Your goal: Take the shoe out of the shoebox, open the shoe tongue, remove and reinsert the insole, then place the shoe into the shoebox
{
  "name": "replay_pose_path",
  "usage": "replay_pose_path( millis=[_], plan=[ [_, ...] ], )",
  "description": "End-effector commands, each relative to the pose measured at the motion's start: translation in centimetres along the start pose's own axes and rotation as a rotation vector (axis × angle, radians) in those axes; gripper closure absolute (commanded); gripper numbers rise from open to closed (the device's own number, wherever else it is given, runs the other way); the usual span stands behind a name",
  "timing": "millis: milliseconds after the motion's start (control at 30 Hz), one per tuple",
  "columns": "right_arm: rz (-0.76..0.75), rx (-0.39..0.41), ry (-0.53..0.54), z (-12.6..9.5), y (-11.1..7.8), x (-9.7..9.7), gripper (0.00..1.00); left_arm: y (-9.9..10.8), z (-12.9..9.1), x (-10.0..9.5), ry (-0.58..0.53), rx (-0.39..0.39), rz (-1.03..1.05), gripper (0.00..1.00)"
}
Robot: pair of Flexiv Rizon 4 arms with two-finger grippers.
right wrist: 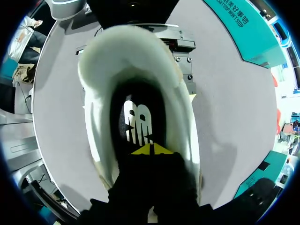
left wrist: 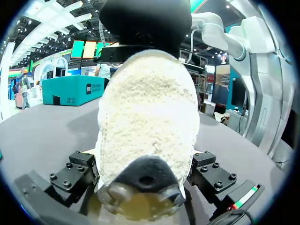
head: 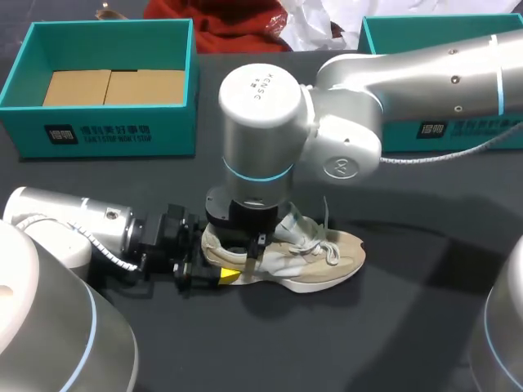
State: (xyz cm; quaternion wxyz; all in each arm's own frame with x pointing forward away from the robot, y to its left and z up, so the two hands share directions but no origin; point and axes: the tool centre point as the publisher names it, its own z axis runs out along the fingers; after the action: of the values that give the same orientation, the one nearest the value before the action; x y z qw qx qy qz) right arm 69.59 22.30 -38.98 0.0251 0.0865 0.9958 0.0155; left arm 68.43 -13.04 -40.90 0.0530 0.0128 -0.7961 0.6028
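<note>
Two claws meet on one shoe [head: 315, 253], which lies on its sole on the dark surface [head: 392, 327], outside both boxes, heel toward the left arm and toe toward the right. Its tongue is pulled up and its laces hang loose.

From the view's left, the left claw [head: 214, 275] lies low along the surface at the heel. In the left wrist view the fuzzy pale heel [left wrist: 147, 122] fills the space between its fingers [left wrist: 77, 171], and they touch it from both sides, so this claw holds the shoe.

Coming in from the right, the right arm crosses the middle and points straight down over the shoe's opening, its right claw [head: 248, 245] inside the collar. The right wrist view looks down into the shoe [right wrist: 93, 70]. There the black insole [right wrist: 138, 117] lies flat on the bottom, and the yellow tips of the right claw [right wrist: 152, 150] stand pressed together, narrow, right over it. Whether they pinch the insole's edge I cannot tell. Beyond the heel in that view, the black body of the left claw [right wrist: 180, 51] shows.

At the far side of the surface stand two open teal boxes, well apart from the shoe. The left box [head: 98, 131] has brown card [head: 114, 86] on its floor. Much of the right box [head: 392, 33] is hidden behind the right arm.
</note>
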Motion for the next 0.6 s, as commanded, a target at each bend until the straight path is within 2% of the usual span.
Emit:
replay_pose_path(
  millis=[33,300,600],
  plan=[
    [0.012,-0.006,-0.014,-0.5,-1.1,0.2,1.00,0.4,-0.2,0.0,-0.001,-0.001,0.000,1.00],
    [0.025,0.013,-0.037,-1.0,-1.7,0.4,1.00,0.4,-0.2,0.0,-0.001,-0.001,0.000,1.00],
    [0.036,0.002,-0.066,-1.2,-2.3,0.1,0.82,0.4,-0.2,0.0,-0.001,-0.001,0.000,1.00]
  ],
)
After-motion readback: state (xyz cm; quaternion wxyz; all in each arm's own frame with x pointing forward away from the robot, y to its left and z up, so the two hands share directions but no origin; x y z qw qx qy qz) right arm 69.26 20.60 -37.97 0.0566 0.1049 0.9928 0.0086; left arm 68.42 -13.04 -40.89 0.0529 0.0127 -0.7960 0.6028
